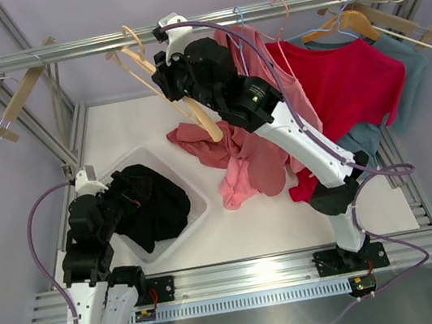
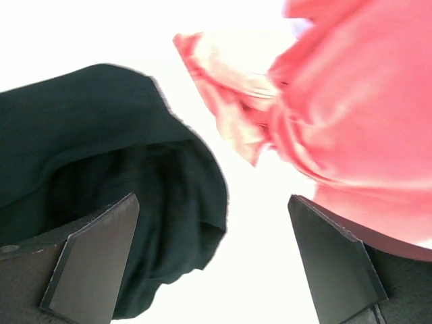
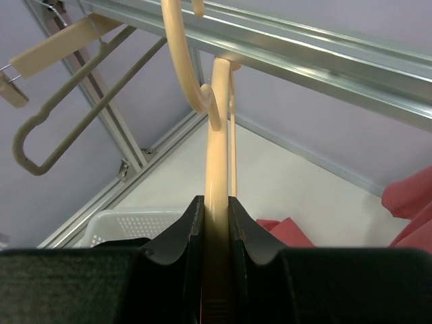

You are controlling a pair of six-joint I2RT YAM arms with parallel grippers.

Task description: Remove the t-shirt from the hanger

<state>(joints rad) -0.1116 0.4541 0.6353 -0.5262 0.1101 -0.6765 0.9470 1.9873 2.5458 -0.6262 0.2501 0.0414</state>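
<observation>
Right gripper [image 3: 216, 210] was clamped tight on the cream hanger [image 3: 217, 152], up beyond the basket [image 1: 201, 210]. Left gripper [image 2: 216, 262] gaped wide, empty, over the basket. Pink t-shirt [image 1: 237, 163] lay just beside it.

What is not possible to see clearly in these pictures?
- Top view: the right arm covers part of the pink t-shirt.
- Right wrist view: the right gripper hides the hanger's lower end.
- Left wrist view: glare whitens the background beyond the black garment.

I've got open surface [image 1: 252, 232] up front between bin [image 1: 140, 151] and right arm [image 1: 313, 151] base. Pink shirt heap [image 1: 241, 166] blocks centre; arm spans diagonally to the rail [image 1: 82, 45]; red shirt [image 1: 351, 83], teal shirt [image 1: 412, 65] crowd right side.
</observation>
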